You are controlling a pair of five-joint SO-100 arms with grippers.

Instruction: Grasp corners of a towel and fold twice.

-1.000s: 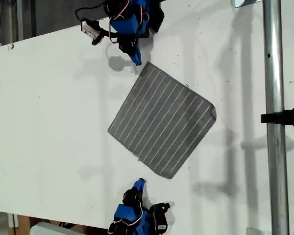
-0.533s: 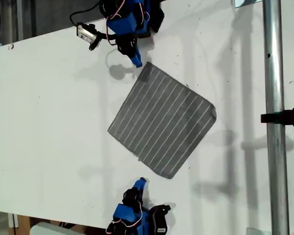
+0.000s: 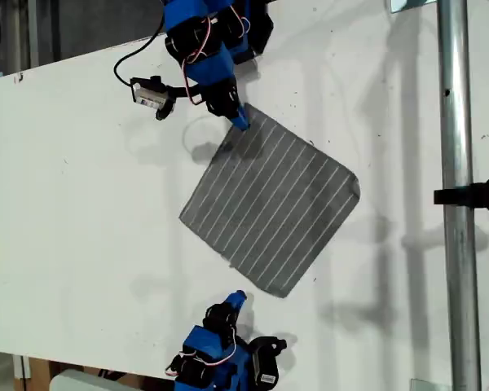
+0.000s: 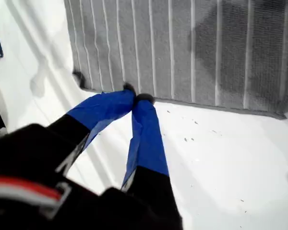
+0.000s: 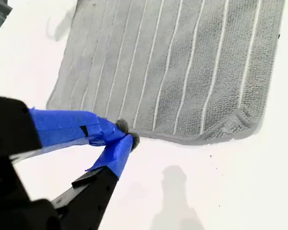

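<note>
As things stand on the table (image 3: 81, 204), you have this stock to reckon with.

Item, the towel (image 3: 269, 199): spread flat and single-layered, set as a diamond in the exterior view. No fold or raised edge shows in any view, save a small corner flap turned over in the second wrist view. Its four corners all lie down, among them the one nearest the exterior view's top (image 3: 247, 107) and the one nearest its bottom (image 3: 282, 293).

Item, my first gripper (image 3: 240, 120): near the corner nearest the exterior view's top. In its own wrist view the tips (image 4: 137, 98) meet right at the hem of the towel (image 4: 182, 48), part-way along it. The jaws are drawn together. No cloth is caught between them, and nothing is lifted.

Item, my second gripper (image 3: 237, 299): over bare table, just short of the towel's near hem (image 5: 182, 62) and to one side of the rounded corner (image 5: 247, 125). Its tips (image 5: 126, 133) are pressed together and carry nothing.

Progress, by my judgement: neither fold is made and no corner is visibly secured. Both grasps and both folds remain for you.
</note>
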